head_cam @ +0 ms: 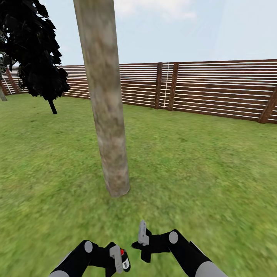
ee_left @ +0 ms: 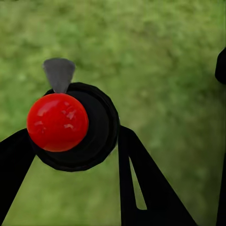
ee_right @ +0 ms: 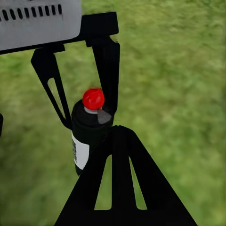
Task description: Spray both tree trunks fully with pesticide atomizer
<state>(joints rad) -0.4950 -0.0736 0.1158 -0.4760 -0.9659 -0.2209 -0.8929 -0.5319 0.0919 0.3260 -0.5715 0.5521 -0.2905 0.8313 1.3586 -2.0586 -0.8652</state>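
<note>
A thick mottled grey-brown tree trunk (head_cam: 105, 100) rises from the lawn straight ahead of me, leaning slightly; its crown is out of view. The pesticide atomizer (head_cam: 122, 254) is a black bottle with a red cap and a white label. My left gripper (head_cam: 118, 260) is shut on it low in the head view. The left wrist view looks down on the atomizer's (ee_left: 75, 127) red cap between the black fingers. From the right wrist view the atomizer (ee_right: 89, 134) stands upright in the left gripper. My right gripper (head_cam: 142, 232) hovers just right of it, shut and holding nothing.
Green grass (head_cam: 200, 165) spreads all around the trunk. A brown slatted wooden fence (head_cam: 215, 88) runs across the back. A dark, leafy tree (head_cam: 34, 50) with a thin trunk stands at the far left.
</note>
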